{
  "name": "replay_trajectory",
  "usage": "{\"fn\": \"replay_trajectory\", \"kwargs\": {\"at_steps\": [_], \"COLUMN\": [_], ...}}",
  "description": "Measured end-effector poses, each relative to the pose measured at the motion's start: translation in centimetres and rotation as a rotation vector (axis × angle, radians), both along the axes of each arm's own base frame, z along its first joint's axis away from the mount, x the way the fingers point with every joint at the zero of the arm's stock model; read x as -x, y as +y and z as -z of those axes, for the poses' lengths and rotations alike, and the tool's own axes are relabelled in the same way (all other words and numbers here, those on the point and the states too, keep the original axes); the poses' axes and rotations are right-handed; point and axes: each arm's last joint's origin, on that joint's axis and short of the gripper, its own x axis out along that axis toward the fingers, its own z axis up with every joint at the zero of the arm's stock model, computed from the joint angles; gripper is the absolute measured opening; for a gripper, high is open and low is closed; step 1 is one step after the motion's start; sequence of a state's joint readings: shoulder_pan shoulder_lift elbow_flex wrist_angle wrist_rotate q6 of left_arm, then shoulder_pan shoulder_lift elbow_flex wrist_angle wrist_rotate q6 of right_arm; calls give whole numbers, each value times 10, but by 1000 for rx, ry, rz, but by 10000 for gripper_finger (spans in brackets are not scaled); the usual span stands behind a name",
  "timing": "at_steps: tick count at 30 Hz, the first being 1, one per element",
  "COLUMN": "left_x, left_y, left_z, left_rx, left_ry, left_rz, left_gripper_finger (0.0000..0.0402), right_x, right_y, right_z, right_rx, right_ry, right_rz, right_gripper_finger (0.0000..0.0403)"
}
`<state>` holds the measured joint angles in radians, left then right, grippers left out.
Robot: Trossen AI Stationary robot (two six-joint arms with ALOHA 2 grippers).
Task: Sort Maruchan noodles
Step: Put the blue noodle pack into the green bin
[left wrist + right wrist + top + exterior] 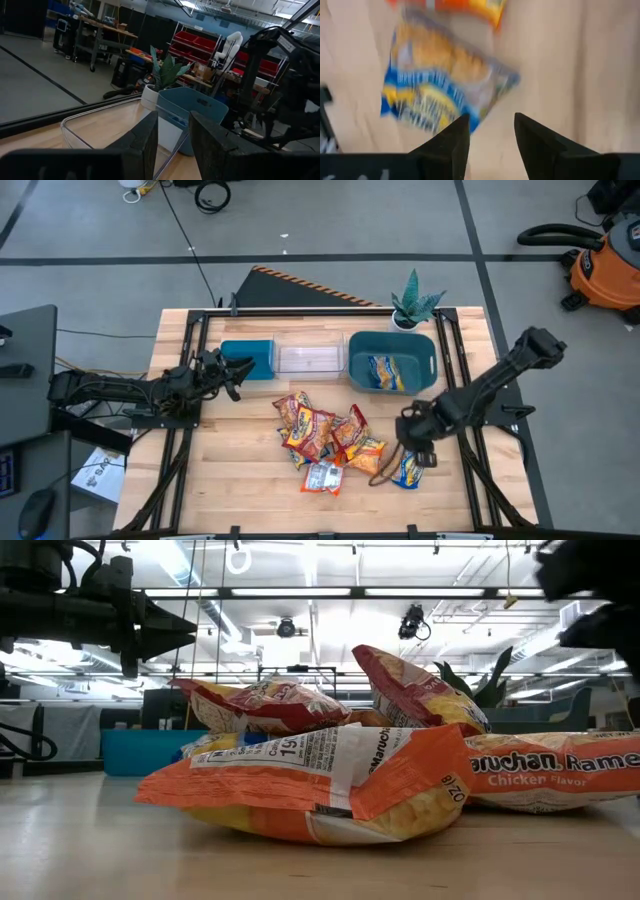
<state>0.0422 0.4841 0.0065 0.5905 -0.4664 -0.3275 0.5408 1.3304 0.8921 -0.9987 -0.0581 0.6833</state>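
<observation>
Above the right side of the worktop (230, 480), the right end effector (407, 435) hovers with fingers spread over a yellow-and-blue noodle packet (407, 468), apparently lining up a grasp; that packet lies flat, long axis running near to far, just right of the heaped Maruchan noodles (325, 438). One matching packet already sits in the teal bin (392, 361), suggesting flavours go to separate bins, while the left end effector (240, 370), slightly parted and empty, waits by the blue bin (248, 360).
</observation>
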Motion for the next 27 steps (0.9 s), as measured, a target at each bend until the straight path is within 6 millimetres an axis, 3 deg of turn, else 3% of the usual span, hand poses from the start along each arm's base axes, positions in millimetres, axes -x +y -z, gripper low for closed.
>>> {"fn": "replay_trajectory", "kwargs": {"at_steps": [5, 9, 12, 18, 27], "left_x": [0, 0, 0, 0, 0], "left_y": [0, 0, 0, 0, 0], "left_z": [0, 0, 0, 0, 0], "left_rx": [0, 0, 0, 1, 0], "left_ry": [0, 0, 0, -1, 0], "left_rz": [0, 0, 0, 0, 0], "left_gripper_finger": [115, 115, 115, 115, 115], "right_x": [1, -17, -27, -31, -32], "right_y": [12, 23, 29, 29, 29], "right_z": [5, 10, 24, 47, 49], "right_rx": [-5, -31, -8, 69, 86], "right_ry": [-1, -133, -137, -31, -35], "right_rz": [7, -14, -105, -233, -253], "right_gripper_finger": [197, 223, 224, 194, 117]}}
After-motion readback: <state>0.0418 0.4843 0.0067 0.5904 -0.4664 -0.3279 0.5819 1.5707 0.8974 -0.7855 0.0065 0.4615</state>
